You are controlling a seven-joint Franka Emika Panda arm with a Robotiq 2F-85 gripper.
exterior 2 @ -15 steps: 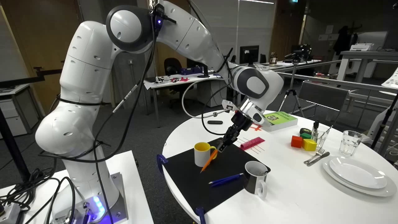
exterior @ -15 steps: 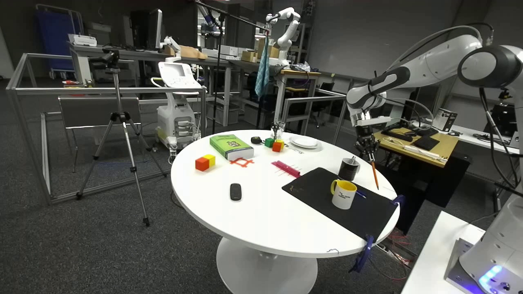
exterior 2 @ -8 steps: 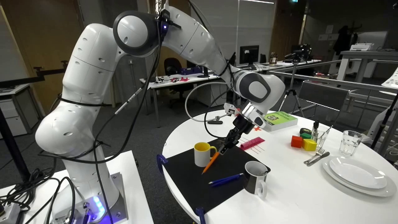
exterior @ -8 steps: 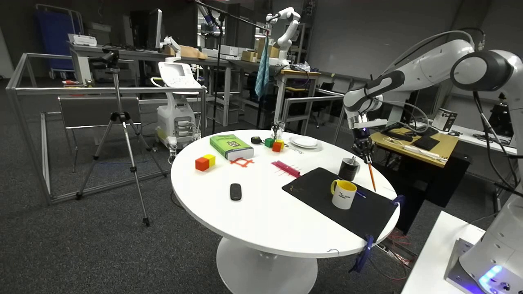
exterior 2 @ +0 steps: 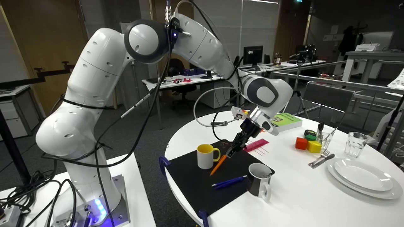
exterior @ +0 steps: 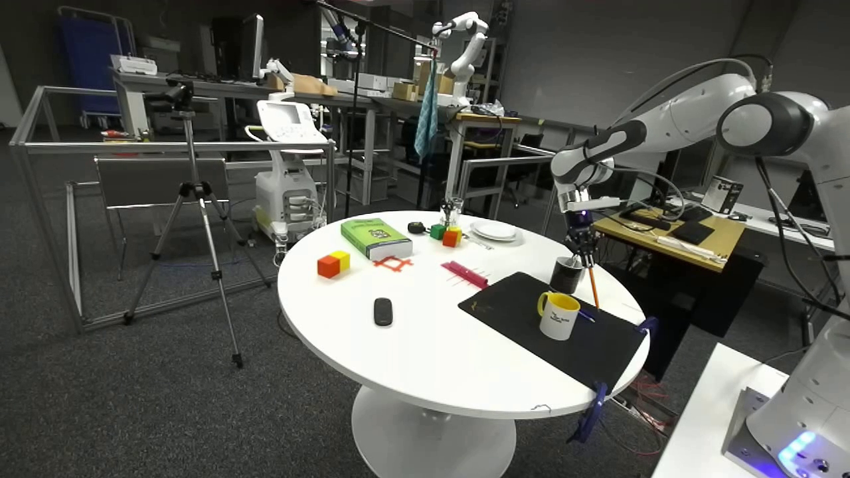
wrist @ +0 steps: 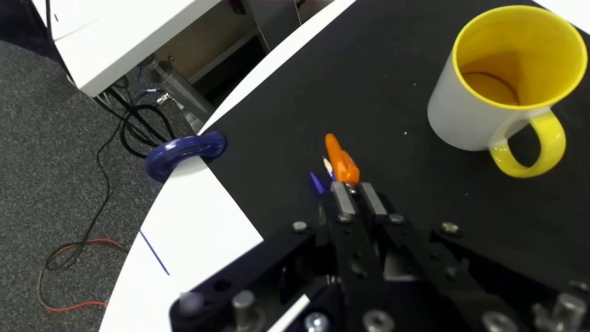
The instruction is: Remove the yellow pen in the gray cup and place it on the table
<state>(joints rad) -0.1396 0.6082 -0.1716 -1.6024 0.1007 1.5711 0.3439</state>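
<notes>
My gripper (exterior 2: 229, 154) is shut on an orange pen (exterior 2: 218, 165), which the task calls yellow. The pen hangs tilted from the fingertips with its free end pointing down over the black mat (exterior 2: 202, 192) on the white table (exterior 2: 303, 201). I cannot tell whether its tip touches the mat. In the wrist view the pen (wrist: 340, 161) sticks out past the closely spaced fingertips (wrist: 354, 186). The gray cup (exterior 2: 258, 183), dark outside with a white handle, stands upright at the mat's edge and holds something metallic. It also shows in an exterior view (exterior: 566, 275), beside the gripper.
A white mug with yellow inside (exterior 2: 205, 156) stands on the mat close to the pen. Blue pens (exterior 2: 229, 182) lie between pen and gray cup. Blue clamps (exterior 2: 163, 164) grip the table edge. White plates (exterior 2: 363, 176), cutlery, glasses and cubes stand farther off.
My gripper has moved with the orange pen over the mat, away from the robot's base, and slightly lower. The pen stays held. The cups have not moved.
</notes>
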